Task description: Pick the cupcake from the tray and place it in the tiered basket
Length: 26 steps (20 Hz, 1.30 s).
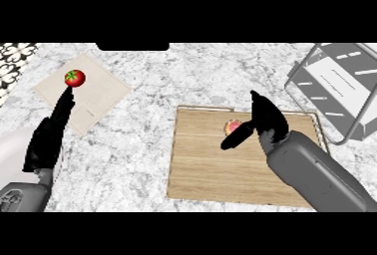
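On the desk (221,69), our tiered basket (342,89) sits up and to the right of the wooden tray (221,169). Our right hand (265,122) spreads its fingers (236,140) wide around what seems the pink cupcake (233,125), just left of the palm.

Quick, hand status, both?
Left hand: open, fingers straight, holding nothing, resting at the left edge.
Right hand: open around the cupcake on the tray, not yet gripping.
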Each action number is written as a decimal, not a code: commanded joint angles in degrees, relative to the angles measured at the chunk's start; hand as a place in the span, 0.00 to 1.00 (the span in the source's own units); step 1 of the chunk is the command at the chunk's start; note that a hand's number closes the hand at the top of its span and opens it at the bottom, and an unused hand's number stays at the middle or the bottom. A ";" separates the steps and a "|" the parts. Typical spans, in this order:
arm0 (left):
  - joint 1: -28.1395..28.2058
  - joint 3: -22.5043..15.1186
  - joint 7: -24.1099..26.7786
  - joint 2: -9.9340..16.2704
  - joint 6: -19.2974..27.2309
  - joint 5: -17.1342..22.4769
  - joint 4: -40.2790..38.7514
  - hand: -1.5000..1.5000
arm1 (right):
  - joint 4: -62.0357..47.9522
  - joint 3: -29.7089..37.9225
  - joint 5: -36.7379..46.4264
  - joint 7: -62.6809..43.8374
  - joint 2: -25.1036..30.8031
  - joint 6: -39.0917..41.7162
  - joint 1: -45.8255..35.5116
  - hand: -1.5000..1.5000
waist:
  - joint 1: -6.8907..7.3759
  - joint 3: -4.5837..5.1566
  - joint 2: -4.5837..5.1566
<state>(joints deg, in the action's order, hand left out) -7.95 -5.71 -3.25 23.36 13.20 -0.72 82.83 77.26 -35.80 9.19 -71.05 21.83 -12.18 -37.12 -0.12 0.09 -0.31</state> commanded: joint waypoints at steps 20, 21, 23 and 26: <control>-0.31 1.34 1.71 -2.92 -1.36 -2.26 -1.94 0.50 | -10.75 5.50 1.60 -5.33 -12.15 2.64 1.62 1.00 | 0.33 -0.05 0.33; -1.91 0.99 -0.32 -2.97 -1.03 -2.95 -1.66 0.50 | -14.51 8.13 -1.81 -0.27 -10.18 6.92 0.57 1.00 | 0.54 -0.08 0.49; -2.31 1.83 -0.09 -2.00 -2.26 -2.33 -1.42 0.50 | -12.52 3.32 0.20 -1.34 -12.52 9.55 -1.84 1.00 | 0.68 -0.06 0.35; -0.75 2.81 0.55 -1.30 -3.06 -2.05 -0.42 0.50 | -11.25 0.68 3.83 -1.64 -10.65 10.12 -1.60 1.00 | 0.47 -0.06 0.20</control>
<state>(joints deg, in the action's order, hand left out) -9.57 -3.47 -3.21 21.70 10.84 -2.57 81.76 65.92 -32.66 11.50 -65.94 12.77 -7.32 -37.46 0.14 0.35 -0.41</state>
